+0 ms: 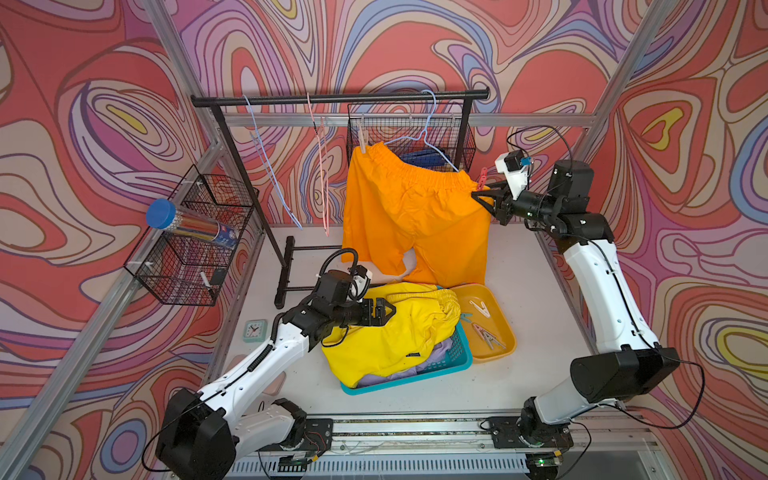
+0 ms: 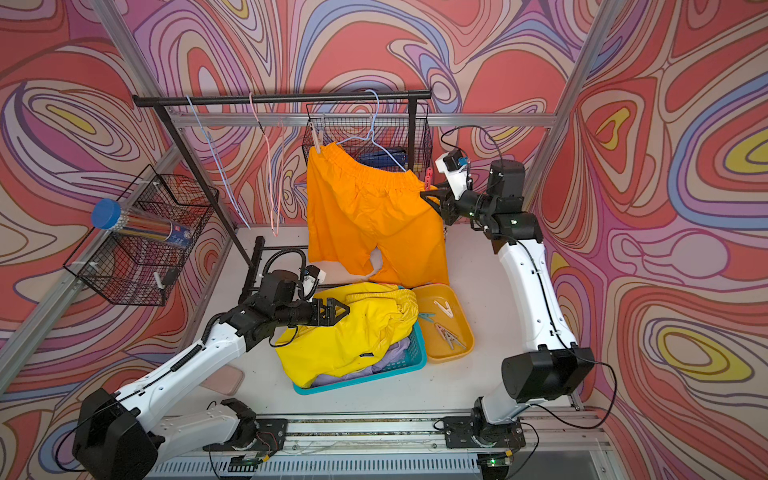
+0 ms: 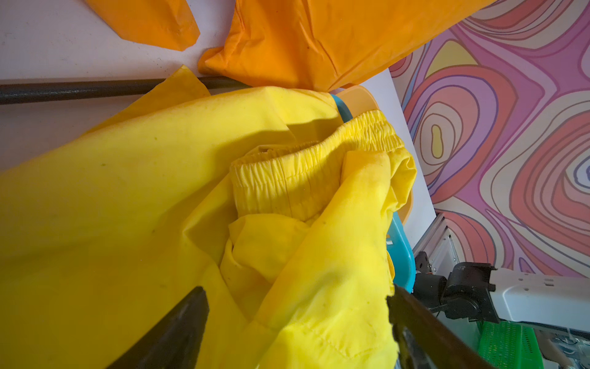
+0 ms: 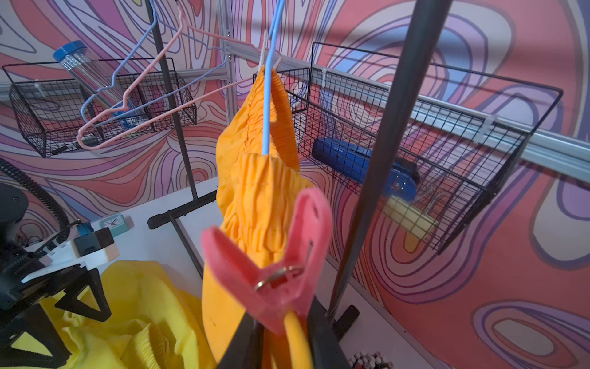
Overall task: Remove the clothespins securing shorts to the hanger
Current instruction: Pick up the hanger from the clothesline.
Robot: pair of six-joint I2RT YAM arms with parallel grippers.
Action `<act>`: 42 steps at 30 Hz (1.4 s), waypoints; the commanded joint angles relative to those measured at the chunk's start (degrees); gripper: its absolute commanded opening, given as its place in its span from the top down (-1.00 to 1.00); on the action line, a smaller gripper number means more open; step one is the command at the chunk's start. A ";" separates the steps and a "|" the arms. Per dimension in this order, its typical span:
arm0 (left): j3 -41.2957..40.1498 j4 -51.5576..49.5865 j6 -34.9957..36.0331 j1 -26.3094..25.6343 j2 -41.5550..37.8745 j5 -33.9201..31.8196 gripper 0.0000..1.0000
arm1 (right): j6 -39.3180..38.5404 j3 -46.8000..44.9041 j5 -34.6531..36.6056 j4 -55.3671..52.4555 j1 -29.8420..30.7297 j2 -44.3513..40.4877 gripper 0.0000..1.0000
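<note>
Right gripper [image 4: 281, 324]: closed on pink clothespin [image 4: 271, 255]; squeeze to be held while drawn off orange shorts [image 4: 252, 198].
Left gripper [image 1: 386, 311]: wide apart, empty.

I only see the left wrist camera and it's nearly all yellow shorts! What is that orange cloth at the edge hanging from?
Observer: Those are the orange shorts, hanging on a blue hanger hooked over the black rail.
Operator: Is anything pinching them on?
Observer: A pale clothespin clips the waistband corner farthest from the right arm.
Operator: What's that other arm up to?
Observer: The right gripper has its jaws closed on a pink clothespin at the waistband's other corner.
</note>
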 commanded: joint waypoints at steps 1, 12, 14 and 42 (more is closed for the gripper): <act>-0.87 1.42 -0.36 -0.24 -0.98 0.46 -0.75 | 1.94 1.21 -3.06 3.39 -0.29 -0.16 0.80; -1.47 3.61 -0.90 -0.15 -0.96 0.13 -0.58 | 14.64 -1.80 -6.73 18.95 -0.19 -1.55 1.00; -1.53 3.70 -1.11 -0.13 -0.85 0.12 -0.56 | 20.63 -3.81 -6.99 26.54 -0.24 -1.91 1.00; -2.90 2.79 -0.99 -0.14 -1.76 -2.42 -0.55 | 53.08 -1.62 -4.71 64.01 0.68 0.30 1.00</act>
